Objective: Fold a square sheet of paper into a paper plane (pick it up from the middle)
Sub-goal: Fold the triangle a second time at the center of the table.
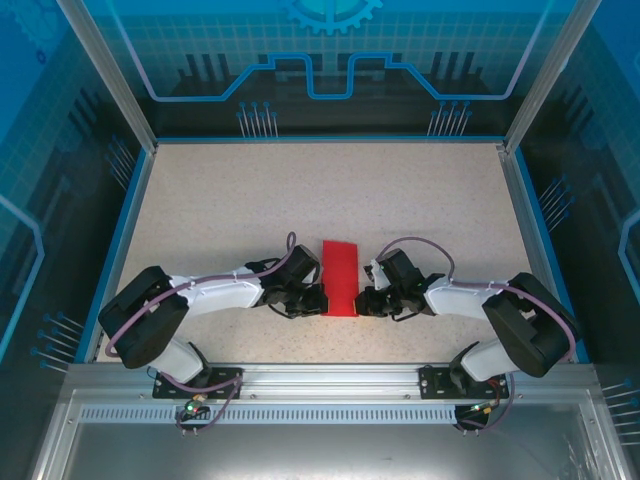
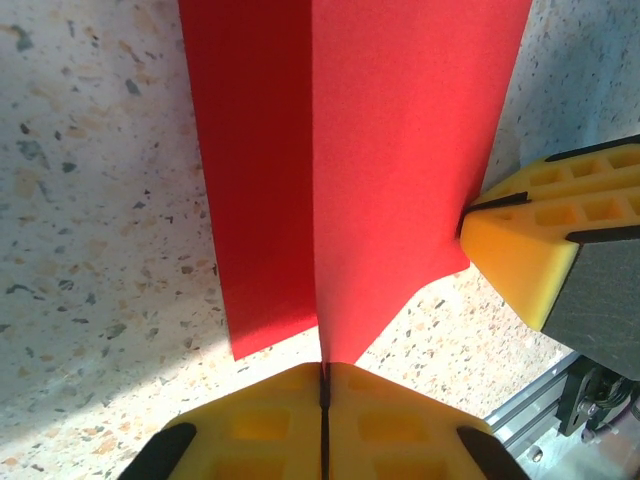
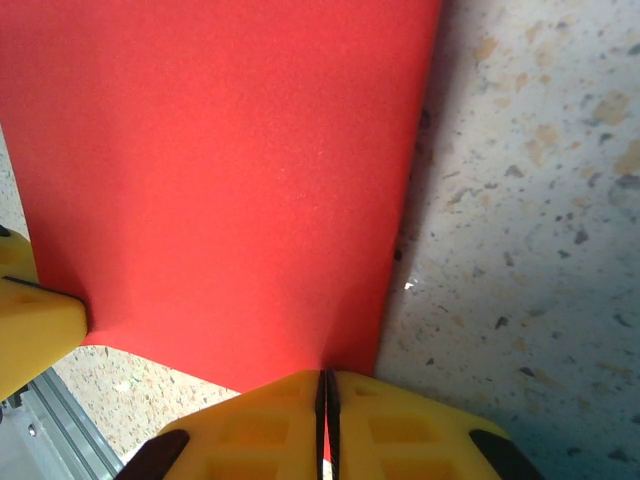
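**Q.** Where do we find the square sheet of paper?

**A.** We find it on the speckled desk, close to the near edge and midway between the two arms. From above it reads as a narrow red strip running near to far, so we judge it already doubled along its centre line. The left wrist view shows one layer offset over another.

**Q.** How do the jaws stand?

**A.** Both pairs are closed on the sheet's near end. The left jaws, with their yellow pads pressed flat together, pinch the near edge where the two layers meet. The right jaws, with their pads likewise together, nip the paper close to its near right corner.

**Q.** Why do we see two grips so close together?

**A.** We take it that pinching one end from both sides keeps the thin layers aligned while a crease is set or a corner fold is prepared. The paper plane is not yet formed.
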Motion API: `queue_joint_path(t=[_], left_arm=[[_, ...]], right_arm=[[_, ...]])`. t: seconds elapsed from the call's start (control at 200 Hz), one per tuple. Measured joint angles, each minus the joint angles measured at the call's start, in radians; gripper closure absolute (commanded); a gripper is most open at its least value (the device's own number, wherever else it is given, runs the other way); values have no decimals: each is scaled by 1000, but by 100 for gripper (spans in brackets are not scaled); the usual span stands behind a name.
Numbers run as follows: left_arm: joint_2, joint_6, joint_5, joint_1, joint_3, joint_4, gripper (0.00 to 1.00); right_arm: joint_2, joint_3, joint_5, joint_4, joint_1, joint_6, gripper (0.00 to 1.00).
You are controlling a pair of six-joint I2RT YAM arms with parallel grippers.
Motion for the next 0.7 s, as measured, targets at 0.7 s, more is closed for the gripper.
queue_joint_path(t=[0.7], left_arm=[[66,-17,29,0,87,-12,90]], right_arm=[[-52,87,15,-84,-36,-35,81]])
